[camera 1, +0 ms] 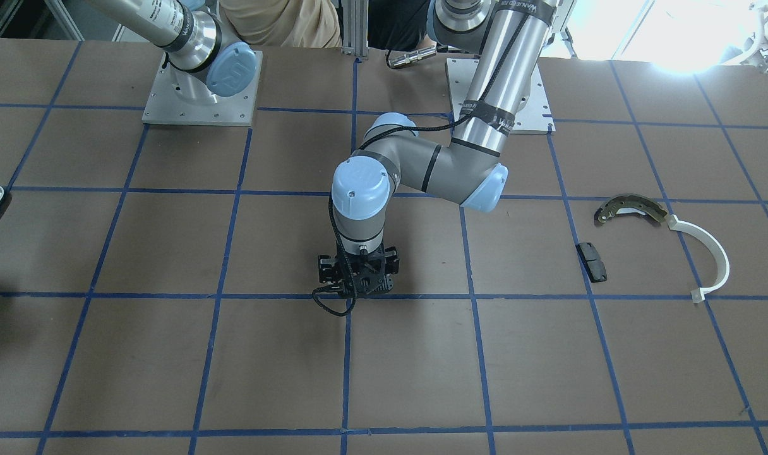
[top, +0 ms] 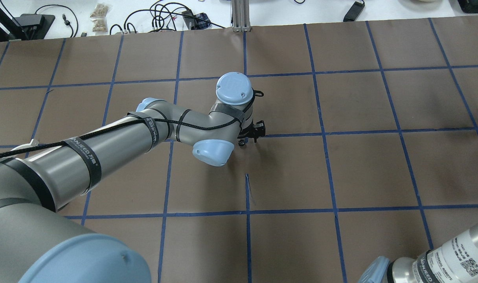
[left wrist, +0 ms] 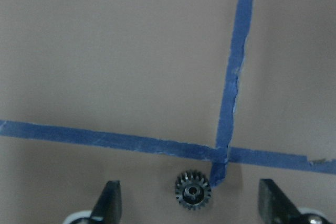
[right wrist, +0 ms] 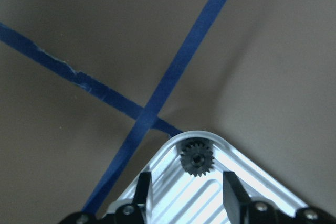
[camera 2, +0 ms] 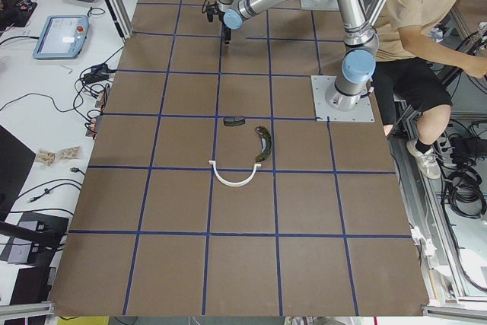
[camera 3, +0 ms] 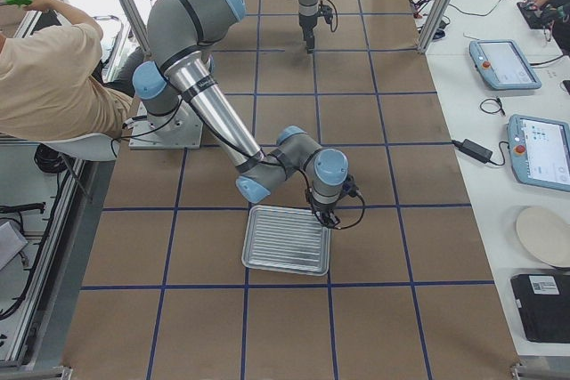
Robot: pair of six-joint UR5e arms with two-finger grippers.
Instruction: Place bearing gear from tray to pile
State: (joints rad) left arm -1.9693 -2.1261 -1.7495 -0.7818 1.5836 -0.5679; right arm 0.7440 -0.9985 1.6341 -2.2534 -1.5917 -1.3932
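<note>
Left fingers [left wrist: 111,199] flank the gear [left wrist: 192,189], seemingly apart.

I count two arms, the left arm [camera 1: 415,167] and the right arm [camera 3: 214,104]. Two black gears: a loose gear [left wrist: 192,190] and a second gear [right wrist: 196,157]. One tray [camera 3: 285,242], one brake shoe [camera 2: 265,144], one white arc [camera 2: 232,183], one black pad [camera 1: 592,261].

Bare surface [camera 1: 422,366] is stretching wide between the tray [camera 3: 285,239] and the pile [camera 1: 633,203], with only the left arm [camera 1: 447,167] hanging over its middle, while the rim [right wrist: 210,136] is crowding the gear [right wrist: 196,157] in the tray's corner on two sides, leaving the right fingers [right wrist: 233,192] open flanks beside it.
</note>
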